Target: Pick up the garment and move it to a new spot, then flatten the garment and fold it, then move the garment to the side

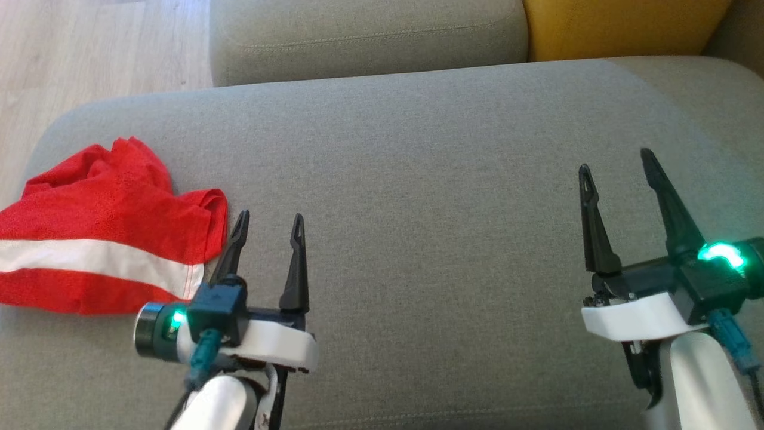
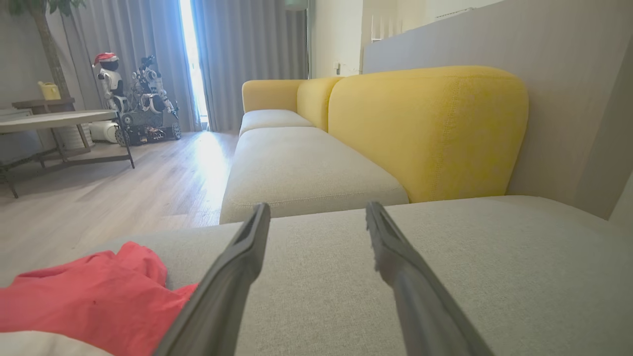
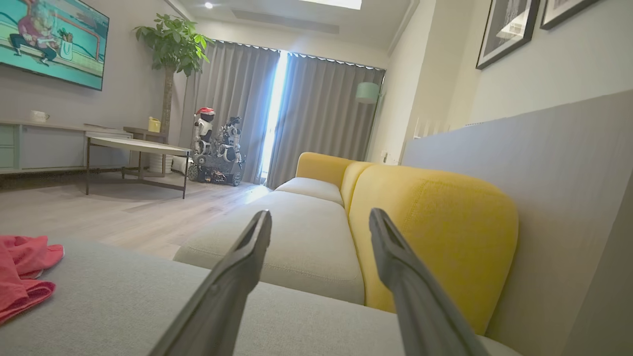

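A red garment (image 1: 101,221) with a white stripe lies crumpled at the left end of the grey sofa seat (image 1: 418,179). It also shows as red cloth (image 2: 94,296) at the lower left of the left wrist view and as the garment (image 3: 22,277) at the left edge of the right wrist view. My left gripper (image 1: 268,224) is open just to the right of the garment, its left finger close beside the cloth's edge, nothing between the fingers. My right gripper (image 1: 618,164) stands open over the bare seat far to the right, holding nothing.
A second grey seat cushion (image 1: 364,36) and a yellow backrest (image 1: 621,27) lie beyond the seat. Wooden floor (image 1: 89,54) is off the seat's left end. Across the room stand a low table (image 3: 133,146) and other robots (image 3: 217,148) by the curtains.
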{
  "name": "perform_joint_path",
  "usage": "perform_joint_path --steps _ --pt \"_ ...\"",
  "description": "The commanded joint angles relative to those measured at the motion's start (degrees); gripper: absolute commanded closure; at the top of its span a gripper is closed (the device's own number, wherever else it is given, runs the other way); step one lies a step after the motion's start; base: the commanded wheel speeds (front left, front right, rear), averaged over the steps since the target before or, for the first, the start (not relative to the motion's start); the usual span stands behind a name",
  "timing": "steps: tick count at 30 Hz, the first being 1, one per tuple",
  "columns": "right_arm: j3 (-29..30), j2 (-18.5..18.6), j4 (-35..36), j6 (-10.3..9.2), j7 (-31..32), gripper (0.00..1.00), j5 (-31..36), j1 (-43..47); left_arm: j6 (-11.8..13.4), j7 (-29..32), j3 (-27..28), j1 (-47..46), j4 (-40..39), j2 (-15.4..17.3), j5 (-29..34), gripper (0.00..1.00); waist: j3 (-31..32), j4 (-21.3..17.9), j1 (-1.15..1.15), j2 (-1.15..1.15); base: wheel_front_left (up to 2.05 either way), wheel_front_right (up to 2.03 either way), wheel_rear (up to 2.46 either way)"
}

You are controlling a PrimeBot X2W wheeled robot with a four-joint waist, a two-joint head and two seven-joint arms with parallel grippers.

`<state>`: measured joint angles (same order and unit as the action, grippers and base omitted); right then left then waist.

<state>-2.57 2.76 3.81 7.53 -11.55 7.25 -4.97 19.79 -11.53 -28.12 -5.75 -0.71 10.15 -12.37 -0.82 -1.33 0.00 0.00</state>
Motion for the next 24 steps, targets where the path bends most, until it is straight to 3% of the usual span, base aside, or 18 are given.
perform_joint_path --steps 1,5,9,13,20,24 --pt "-1.22 0.1 2.75 -0.04 -0.76 0.0 1.79 -3.12 0.75 -0.81 0.93 -3.73 -2.6 1.0 1.77 0.0 -0.03 0.0 0.0 0.0 0.0 0.0 0.0" --pt "-0.88 0.08 2.43 -0.04 -1.44 0.0 2.77 -2.65 2.13 -1.48 -0.65 -3.92 -2.97 1.37 3.85 0.0 -0.01 0.05 0.0 0.0 0.0 0.0 0.0" --pt "-0.39 0.09 -0.69 -0.04 -2.12 0.0 -1.01 -1.78 1.59 -2.15 0.44 -2.86 -3.48 -0.42 2.03 0.0 0.18 0.15 0.0 0.0 0.0 0.0 0.0" --pt "0.48 0.11 -3.65 -0.04 -2.79 0.0 -6.07 -1.61 -0.8 -2.81 3.88 -0.83 -3.86 -2.82 1.17 0.0 0.19 0.32 0.0 0.0 0.0 0.0 0.0" --pt "1.14 0.12 -7.21 -0.04 -2.93 0.0 -5.51 -1.68 -6.58 -3.47 10.16 2.07 -1.67 -6.18 2.04 0.0 0.0 0.65 0.0 0.0 0.0 0.0 0.0" --pt "1.17 0.12 -8.28 -0.04 -2.86 0.0 -5.5 -1.93 -8.42 -3.47 12.06 2.32 -0.62 -6.95 2.72 0.0 0.09 0.7 0.0 0.0 0.0 0.0 0.0"
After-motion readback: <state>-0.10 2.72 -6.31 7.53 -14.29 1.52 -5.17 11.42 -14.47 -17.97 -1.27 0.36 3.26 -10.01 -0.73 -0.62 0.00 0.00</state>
